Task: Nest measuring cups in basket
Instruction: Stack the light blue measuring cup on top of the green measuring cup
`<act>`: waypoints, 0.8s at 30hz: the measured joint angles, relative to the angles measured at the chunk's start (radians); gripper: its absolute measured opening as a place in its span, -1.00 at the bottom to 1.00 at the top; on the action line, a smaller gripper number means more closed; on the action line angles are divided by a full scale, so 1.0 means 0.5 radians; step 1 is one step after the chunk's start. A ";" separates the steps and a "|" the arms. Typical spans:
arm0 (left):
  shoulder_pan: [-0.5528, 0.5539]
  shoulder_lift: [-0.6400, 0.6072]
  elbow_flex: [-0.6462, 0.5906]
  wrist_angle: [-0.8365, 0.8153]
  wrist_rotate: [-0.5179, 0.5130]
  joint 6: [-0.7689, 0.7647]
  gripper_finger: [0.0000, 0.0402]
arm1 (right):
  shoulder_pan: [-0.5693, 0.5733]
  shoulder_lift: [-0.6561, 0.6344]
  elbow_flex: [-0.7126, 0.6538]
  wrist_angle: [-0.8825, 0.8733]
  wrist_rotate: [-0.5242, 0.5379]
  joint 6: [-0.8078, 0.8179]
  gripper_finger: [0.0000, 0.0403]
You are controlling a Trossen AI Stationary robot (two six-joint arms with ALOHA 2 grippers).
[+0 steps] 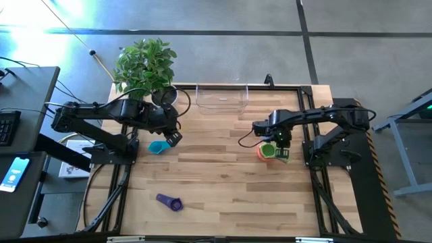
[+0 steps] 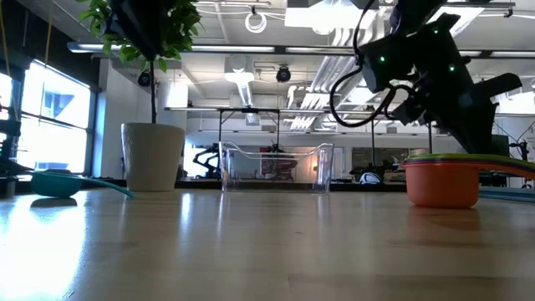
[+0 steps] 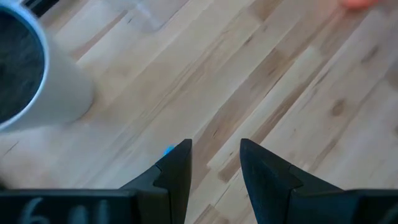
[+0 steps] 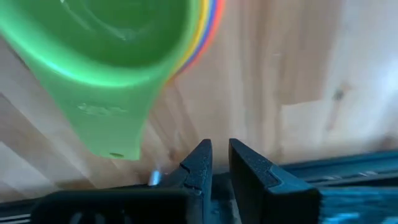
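The right gripper (image 4: 214, 163) has its two fingers drawn close together with only a thin slit between them, and nothing sits in that slit. It hangs just above the bench (image 1: 223, 182), beside the flat handle of the green cup (image 4: 106, 50), which is the top cup of a nested stack (image 1: 266, 151). Under the green rim, yellow, blue and red-orange rims show at the edge of the stack, and in the low view the outermost cup is orange. The stack stands on the bench toward its right edge, about midway between the far and near edges.

The left gripper (image 3: 214, 165) has its fingers spread apart and holds nothing; bare wood shows between them. It hovers over the left part of the bench, just beside the teal cup (image 1: 158, 146), which lies on the wood near the left edge. The white plant pot (image 3: 31, 74) stands close by at the far left corner.

The purple cup (image 1: 169, 201) lies alone toward the near left part of the bench, well apart from both grippers. The clear basket (image 1: 221, 98) sits at the middle of the far edge, with no cup visible in it.
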 joint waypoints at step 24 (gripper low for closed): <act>0.110 -0.008 -0.845 -0.035 0.082 -0.142 -0.37 | -0.139 -0.002 1.082 -0.121 0.198 -0.022 -0.77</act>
